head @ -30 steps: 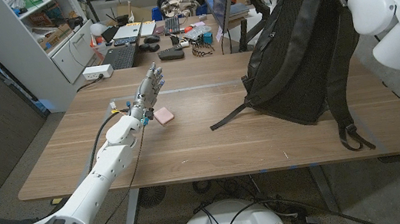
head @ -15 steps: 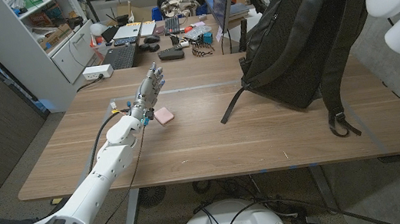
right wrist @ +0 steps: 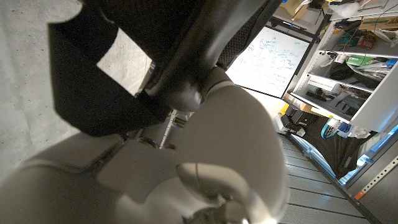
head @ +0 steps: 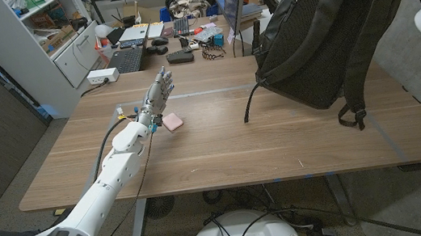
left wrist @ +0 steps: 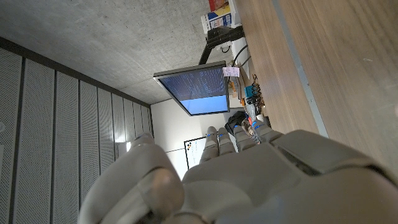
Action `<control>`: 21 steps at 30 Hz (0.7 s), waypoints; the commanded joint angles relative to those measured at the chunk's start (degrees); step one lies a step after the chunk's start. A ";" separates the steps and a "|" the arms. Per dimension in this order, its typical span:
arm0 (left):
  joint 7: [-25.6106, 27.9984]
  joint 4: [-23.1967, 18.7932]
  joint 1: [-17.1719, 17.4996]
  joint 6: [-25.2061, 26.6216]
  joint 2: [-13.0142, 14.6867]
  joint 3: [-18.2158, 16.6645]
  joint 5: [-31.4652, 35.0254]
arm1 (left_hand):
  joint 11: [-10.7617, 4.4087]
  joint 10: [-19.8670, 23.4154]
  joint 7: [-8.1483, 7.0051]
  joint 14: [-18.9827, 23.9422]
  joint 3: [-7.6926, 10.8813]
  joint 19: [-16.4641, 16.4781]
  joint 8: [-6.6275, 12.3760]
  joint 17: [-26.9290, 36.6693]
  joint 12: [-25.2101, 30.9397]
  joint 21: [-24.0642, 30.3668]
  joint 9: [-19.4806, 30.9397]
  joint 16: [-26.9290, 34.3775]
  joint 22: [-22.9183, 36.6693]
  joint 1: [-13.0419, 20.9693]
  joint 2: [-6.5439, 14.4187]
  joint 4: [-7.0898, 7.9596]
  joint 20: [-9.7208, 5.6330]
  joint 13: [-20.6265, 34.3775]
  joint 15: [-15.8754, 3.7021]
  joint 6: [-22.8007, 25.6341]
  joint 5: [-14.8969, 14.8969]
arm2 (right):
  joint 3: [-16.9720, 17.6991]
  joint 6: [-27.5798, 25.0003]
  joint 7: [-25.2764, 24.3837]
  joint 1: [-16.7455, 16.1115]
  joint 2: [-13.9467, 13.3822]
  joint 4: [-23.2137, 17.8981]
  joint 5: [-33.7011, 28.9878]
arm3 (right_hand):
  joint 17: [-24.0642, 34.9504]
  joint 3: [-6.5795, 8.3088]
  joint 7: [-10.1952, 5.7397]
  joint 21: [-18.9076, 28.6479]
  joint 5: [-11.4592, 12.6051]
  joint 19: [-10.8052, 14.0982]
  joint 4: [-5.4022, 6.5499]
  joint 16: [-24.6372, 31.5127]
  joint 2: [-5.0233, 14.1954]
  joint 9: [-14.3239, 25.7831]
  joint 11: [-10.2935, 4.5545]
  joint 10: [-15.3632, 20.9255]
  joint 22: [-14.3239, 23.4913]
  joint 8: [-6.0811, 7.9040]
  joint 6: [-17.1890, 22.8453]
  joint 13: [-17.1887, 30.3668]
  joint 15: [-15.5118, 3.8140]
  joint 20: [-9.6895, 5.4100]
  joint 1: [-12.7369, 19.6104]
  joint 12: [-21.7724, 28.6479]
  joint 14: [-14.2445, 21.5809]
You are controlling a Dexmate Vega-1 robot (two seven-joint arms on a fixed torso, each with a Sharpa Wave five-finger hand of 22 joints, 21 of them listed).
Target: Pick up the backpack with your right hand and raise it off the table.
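One backpack: black backpack (head: 320, 34), upper right of the head view, hanging tilted, top toward the upper right corner, lower end nearest the table (head: 223, 149).
Long axis: slanted from upper right down to centre right; bulk toward the picture's middle, straps on the right side.
Contact with table: hard to call from the head view; lower edge looks just clear of or barely brushing the wood; judged nearly lifted, not safely clear.
Straps: two loose ends dangling, one thin strap (head: 251, 100) at centre, one looped strap (head: 352, 116) lower right, both over the tabletop.
Look of the bag: dark woven fabric, padded mesh back panel, soft and sagging under own weight; likely to swing if raised fast.
Right hand: right hand (right wrist: 205, 124) at the bag's top, seen in the right wrist view with fingers wrapped about a black handle or strap; holding the backpack from above.
Direction of coming move: straight up, load hanging below the hand; judged the only thing left to gain is height.
Left hand: left hand (head: 158, 92) centre left of the head view, well apart from the bag, standing on edge with fingers extended together, holding nothing.
Nearby: small pink block (head: 173, 122) just beside the left hand.
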 commanded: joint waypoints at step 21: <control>0.15 -1.40 1.04 0.30 0.93 -0.42 -0.34 | -0.27 -0.47 0.12 0.01 -0.37 -0.12 0.06 0.24 0.18 0.18 0.26 0.29 0.23 0.18 0.54 -0.08 0.04 0.23 -0.31 0.58 -0.40 | -5.96 -3.16 0.83 8.00 1.28 -0.80 -0.42 | 1.00 1.37 0.01 1.32 0.20 -0.69 0.32 -0.79 0.48 0.54 -3.48 4.48 0.05 -0.51 0.18 0.45 -7.13 -6.81 -0.37 -0.37 1.22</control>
